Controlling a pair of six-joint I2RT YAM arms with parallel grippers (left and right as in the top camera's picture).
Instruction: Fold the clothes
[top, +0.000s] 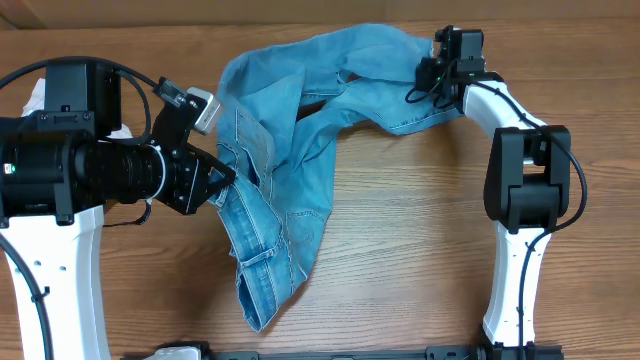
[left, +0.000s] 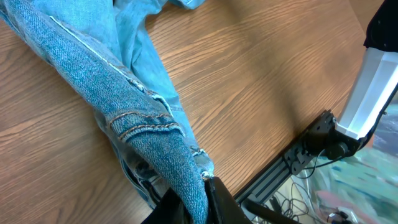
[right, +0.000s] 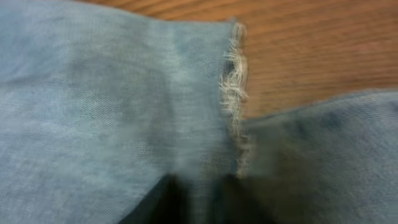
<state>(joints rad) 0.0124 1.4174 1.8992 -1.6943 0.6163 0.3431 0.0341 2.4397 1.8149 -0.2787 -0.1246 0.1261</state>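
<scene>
Jeans (top: 290, 190), light-blue denim: gripped at one place.

Left gripper (top: 225, 182): jaws closed on a bunched fold of the garment. In the left wrist view the denim is seen pinched between the dark fingers (left: 221, 202) at the lower edge, with a stitched seam running up and away from them.

Right gripper (top: 428, 78): jaws closing on a leg end. In the right wrist view the frayed hem (right: 233, 93) is seen running down between two blurred dark fingers (right: 149, 202). Cloth fills most of that view.

Outward from the left jaws, the crumpled body of the garment is laid on the wooden counter (top: 420, 240), and one part trails toward the robot's side. Outward from the right jaws, a leg is draped in an arch across the far side and joins the heap at centre-left. Garment recorded as rumpled, not folded.

A white object (top: 35, 95), largely hidden by the left arm, is noted near the counter's left edge.
</scene>
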